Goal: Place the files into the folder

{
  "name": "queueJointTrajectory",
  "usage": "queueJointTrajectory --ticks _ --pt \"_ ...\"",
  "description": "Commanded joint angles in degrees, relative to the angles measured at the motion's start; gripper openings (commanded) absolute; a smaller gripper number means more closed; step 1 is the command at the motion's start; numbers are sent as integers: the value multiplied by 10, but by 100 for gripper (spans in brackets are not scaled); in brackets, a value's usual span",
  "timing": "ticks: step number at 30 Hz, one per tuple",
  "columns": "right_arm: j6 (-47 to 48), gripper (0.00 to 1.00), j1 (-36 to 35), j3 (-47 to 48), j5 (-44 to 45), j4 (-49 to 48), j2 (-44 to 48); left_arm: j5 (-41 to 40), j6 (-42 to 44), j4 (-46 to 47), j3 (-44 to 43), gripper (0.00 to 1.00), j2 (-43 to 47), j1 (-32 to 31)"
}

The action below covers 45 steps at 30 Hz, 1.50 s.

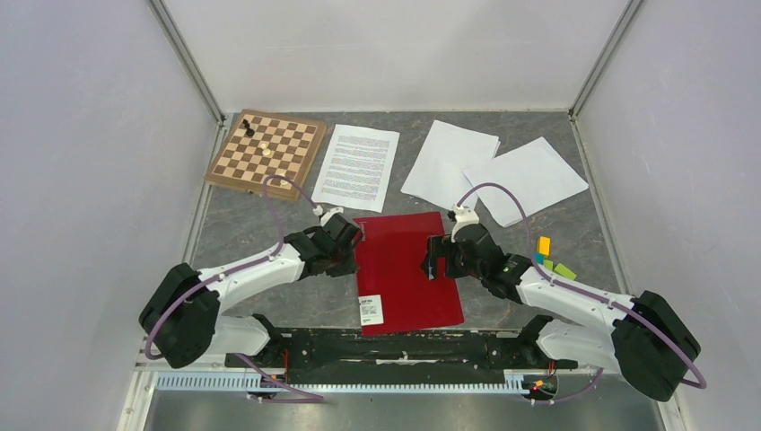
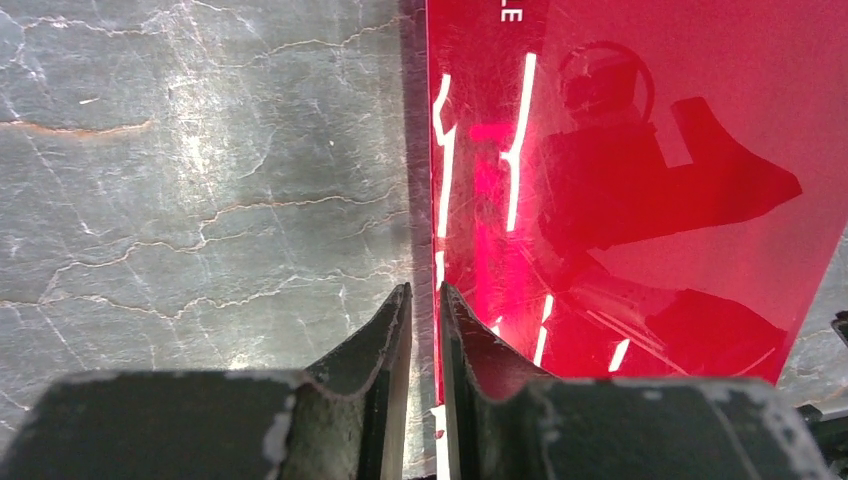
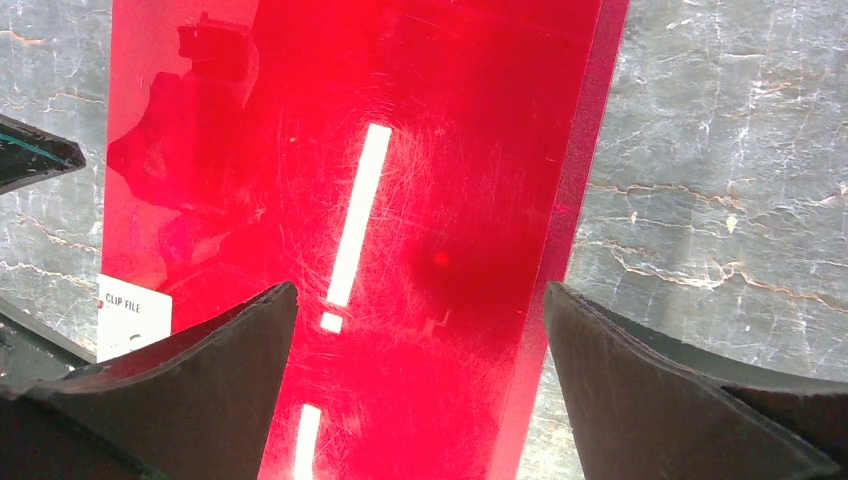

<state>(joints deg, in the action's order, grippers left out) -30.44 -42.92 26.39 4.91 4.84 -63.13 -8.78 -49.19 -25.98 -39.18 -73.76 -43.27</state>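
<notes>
The red folder (image 1: 404, 269) lies closed and flat on the table between the arms, its white label (image 1: 369, 310) at the near left corner. My left gripper (image 1: 352, 244) is at the folder's left edge (image 2: 600, 150). Its fingers (image 2: 425, 290) are almost together, one over the table and one over the red cover, holding nothing that I can see. My right gripper (image 1: 437, 260) is wide open above the folder's right side (image 3: 400, 150), its fingers (image 3: 420, 290) spanning the right edge. The files lie behind: a printed sheet (image 1: 356, 166) and two blank sheets (image 1: 449, 162) (image 1: 525, 180).
A brown-and-white chessboard (image 1: 266, 151) with a few pieces lies at the back left. Small yellow, teal and green blocks (image 1: 549, 259) lie right of the right gripper. Grey walls close in the table on the left, right and back.
</notes>
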Motion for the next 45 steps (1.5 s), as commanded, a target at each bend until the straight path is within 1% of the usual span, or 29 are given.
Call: queueJointTrajectory --ticks 1,5,11,20,22,34,41,45 --pt "-1 96 -2 0 8 -12 8 1 -1 23 -5 22 -18 -4" --pt "0 96 -2 1 8 -12 7 7 2 55 8 22 -29 -4" --pt "1 97 -2 1 10 -12 3 0 4 51 13 21 -37 -4" --pt "3 97 -2 1 9 -11 1 -33 -1 35 19 8 -69 -4" --pt "4 97 -2 0 10 -12 2 -37 -2 35 19 6 -78 -4" --pt "9 98 -2 1 -18 -28 -1 -36 -1 45 21 4 -105 -4" --pt "2 98 -2 7 -47 -43 -9 -33 -1 49 20 4 -108 -4" --pt "-8 97 0 11 -79 -44 -2 -32 1 50 19 4 -109 -4"
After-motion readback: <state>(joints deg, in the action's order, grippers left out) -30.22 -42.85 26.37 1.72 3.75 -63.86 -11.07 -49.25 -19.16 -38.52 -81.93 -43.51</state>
